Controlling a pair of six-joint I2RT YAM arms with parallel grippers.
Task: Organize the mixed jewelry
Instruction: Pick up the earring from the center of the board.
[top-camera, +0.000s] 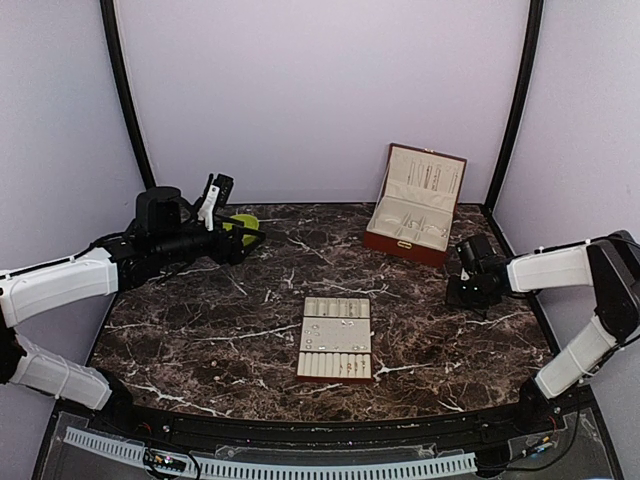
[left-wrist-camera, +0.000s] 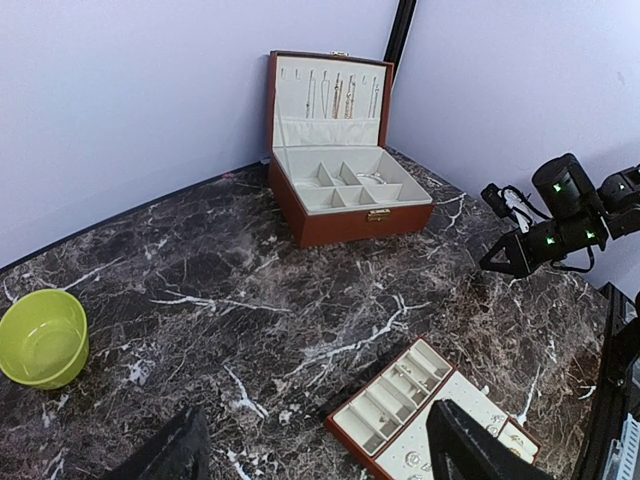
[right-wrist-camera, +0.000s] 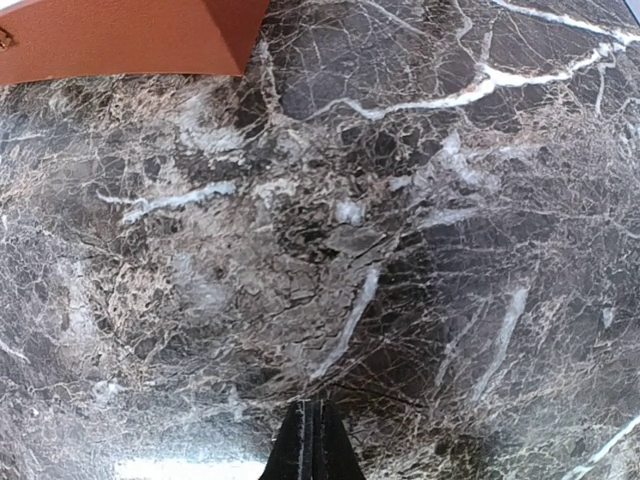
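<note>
The marble counter (top-camera: 200, 330) carries an open box (top-camera: 415, 205) back right and a slotted tray (top-camera: 335, 338) mid-front. My left pincer (top-camera: 215, 197) gapes near the green bowl (left-wrist-camera: 42, 338). My right pincer (right-wrist-camera: 318, 445) is clenched, empty. The mixed jewelry (top-camera: 340, 368) dots the tray.

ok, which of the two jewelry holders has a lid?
The brown box at the back right: its hinged lid stands open, chains hanging inside it. The flat tray in the middle has none.
</note>
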